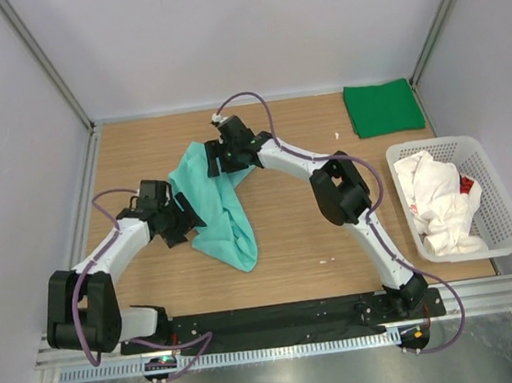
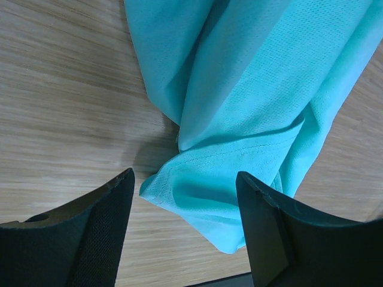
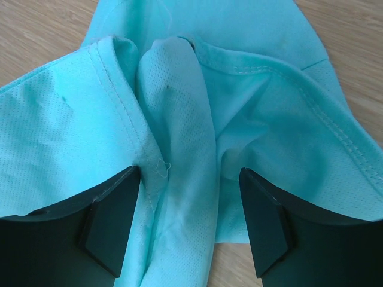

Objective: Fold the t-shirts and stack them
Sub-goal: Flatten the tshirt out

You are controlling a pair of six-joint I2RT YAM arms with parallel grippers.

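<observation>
A mint-teal t-shirt point(image 1: 225, 215) lies crumpled in a long bunch on the wooden table. My left gripper point(image 1: 185, 220) is at its left edge and open. In the left wrist view a hemmed corner of the shirt point(image 2: 203, 185) rests on the wood between the spread fingers point(image 2: 114, 203) of the left gripper point(image 2: 185, 177). My right gripper point(image 1: 216, 160) hovers open over the shirt's far end. The right wrist view has it point(image 3: 190, 173) straddling bunched folds point(image 3: 179, 119) without pinching them. A dark green t-shirt point(image 1: 382, 108) lies folded at the far right. A white t-shirt point(image 1: 437, 200) is heaped in the basket.
A white lattice basket point(image 1: 505, 219) stands at the right edge of the table, something red showing in it. The folded green shirt sits just behind the basket. Grey walls enclose the table on three sides.
</observation>
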